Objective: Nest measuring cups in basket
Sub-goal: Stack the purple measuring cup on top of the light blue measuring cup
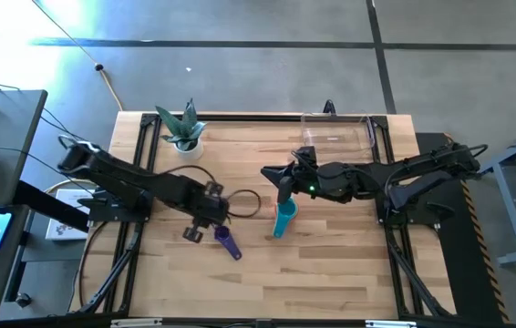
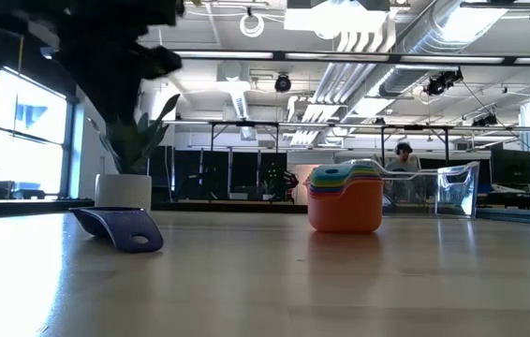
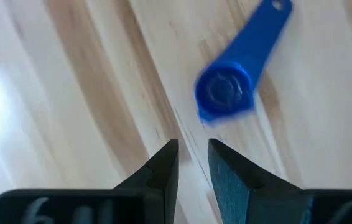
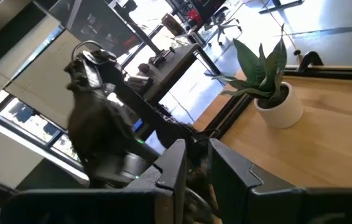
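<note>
The left gripper (image 3: 193, 163), fingers released, hovers over a glossy purple scoop-shaped cup (image 1: 228, 241) on the wood-grain surface (image 1: 331, 273); the right gripper's (image 1: 284, 185) fingers: cannot tell.

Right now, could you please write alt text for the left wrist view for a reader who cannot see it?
A small blue measuring cup lies open side up on the pale wooden table, its handle pointing away. The left gripper hangs just short of it, dark fingers slightly apart and empty.
</note>
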Action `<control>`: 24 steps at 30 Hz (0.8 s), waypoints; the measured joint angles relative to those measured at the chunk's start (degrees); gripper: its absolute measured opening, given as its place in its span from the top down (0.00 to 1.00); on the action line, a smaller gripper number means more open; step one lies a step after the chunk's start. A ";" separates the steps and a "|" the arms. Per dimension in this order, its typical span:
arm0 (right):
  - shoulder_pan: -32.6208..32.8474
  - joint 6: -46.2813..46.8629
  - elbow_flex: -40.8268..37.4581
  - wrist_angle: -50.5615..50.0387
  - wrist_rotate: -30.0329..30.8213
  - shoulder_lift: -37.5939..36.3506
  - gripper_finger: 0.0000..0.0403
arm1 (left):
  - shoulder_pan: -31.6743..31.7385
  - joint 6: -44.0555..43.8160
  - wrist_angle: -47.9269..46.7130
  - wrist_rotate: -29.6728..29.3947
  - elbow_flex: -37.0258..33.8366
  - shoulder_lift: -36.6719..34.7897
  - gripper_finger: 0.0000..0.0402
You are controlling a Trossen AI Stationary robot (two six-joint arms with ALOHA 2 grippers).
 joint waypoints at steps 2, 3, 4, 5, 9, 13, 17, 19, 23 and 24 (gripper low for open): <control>-0.55 -0.09 0.00 0.02 0.21 0.00 0.84 | -0.26 -3.61 -2.89 0.04 0.00 -3.40 0.81; -0.86 -0.19 -0.01 0.00 0.41 0.00 0.84 | -0.40 -5.75 -3.91 0.03 0.00 -5.07 0.81; -1.31 -0.28 -0.02 0.00 0.45 0.00 0.83 | -0.42 -7.96 -5.27 0.04 0.00 -6.80 0.80; -1.75 -0.32 -0.02 0.00 0.45 0.00 0.82 | -0.42 -10.27 -6.60 0.04 0.00 -8.47 0.80; -3.50 -1.58 -0.02 1.35 0.04 0.02 0.76 | -0.39 -18.91 -10.47 0.00 0.00 -14.68 0.81; -4.90 -4.36 -0.04 5.45 -1.97 0.04 0.68 | -1.22 -25.89 -14.83 0.01 0.04 -20.62 0.81; -4.93 -12.32 -0.04 13.10 -4.75 1.37 0.65 | -2.34 -31.28 -19.71 0.02 0.02 -26.12 0.81; -4.89 -15.51 -0.04 17.01 -5.23 2.82 0.65 | -2.83 -33.38 -21.47 0.00 0.02 -28.63 0.81; -5.25 -15.14 -0.04 17.69 -6.31 5.57 0.67 | -3.54 -37.09 -23.30 -0.11 0.02 -33.07 0.81; -5.32 -14.40 -0.04 17.66 -6.83 6.32 0.68 | -3.71 -38.01 -23.65 -0.12 0.02 -34.00 0.81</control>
